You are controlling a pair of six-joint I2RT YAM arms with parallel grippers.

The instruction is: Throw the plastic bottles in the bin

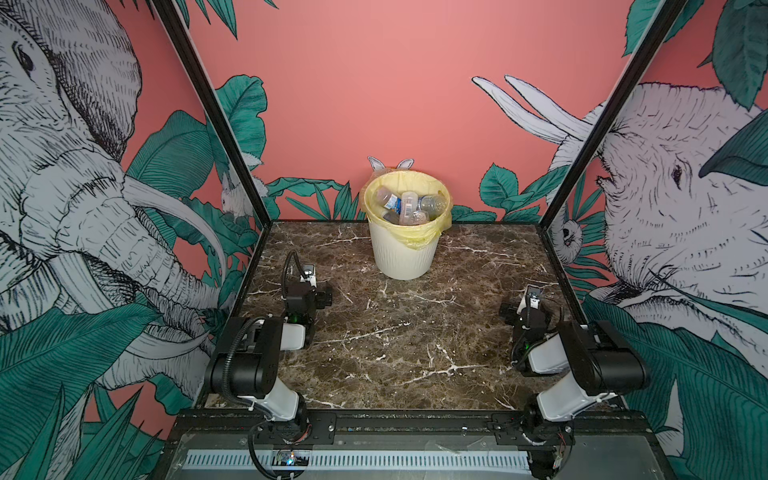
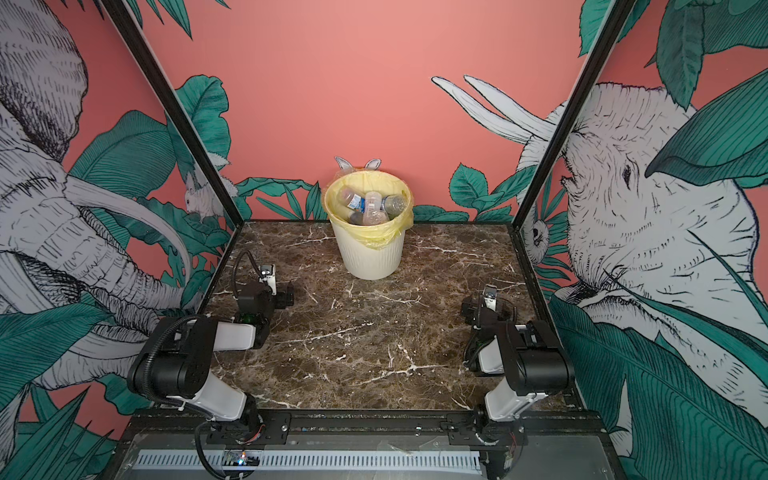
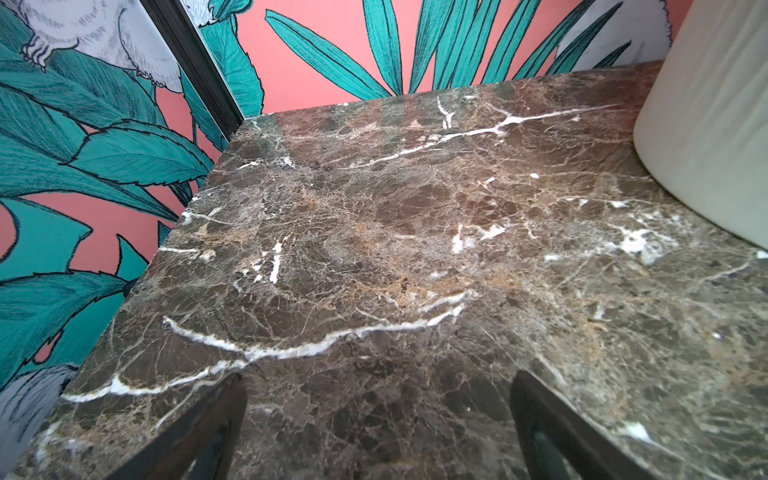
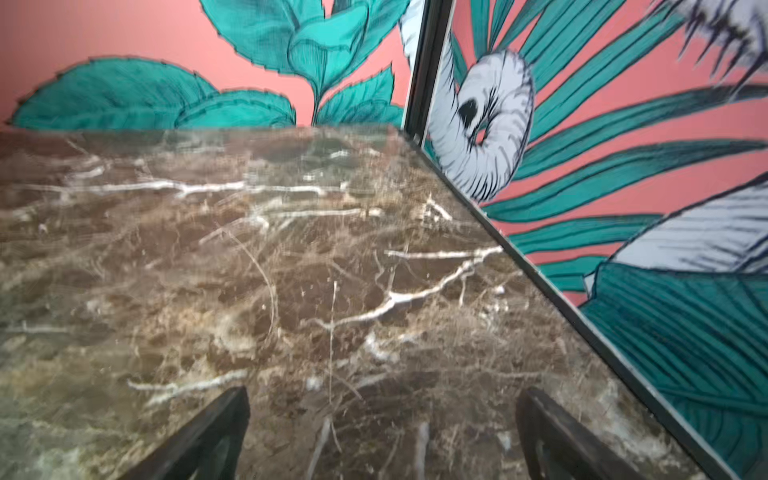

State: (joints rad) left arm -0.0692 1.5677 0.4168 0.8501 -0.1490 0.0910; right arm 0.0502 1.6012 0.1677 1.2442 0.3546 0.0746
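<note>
The bin point(image 1: 405, 253), a cream ribbed bucket lined with a yellow bag, stands at the back middle of the marble table point(image 1: 395, 340) in both top views. Several plastic bottles point(image 1: 409, 205), mostly clear with blue or white labels, lie piled inside the bin point(image 2: 368, 257). None lies on the table. My left gripper point(image 3: 378, 386) is open over bare marble with nothing between its dark fingers point(image 3: 216, 419). The bin's wall point(image 3: 706, 104) stands ahead of it to one side. My right gripper point(image 4: 382, 399) is also open and empty over bare marble near the table's right edge.
Both arms sit folded low at the table's near corners, the left arm point(image 1: 266, 353) and the right arm point(image 1: 582, 361). Black frame posts point(image 1: 208, 104) and printed jungle wall panels close in the left, right and back sides.
</note>
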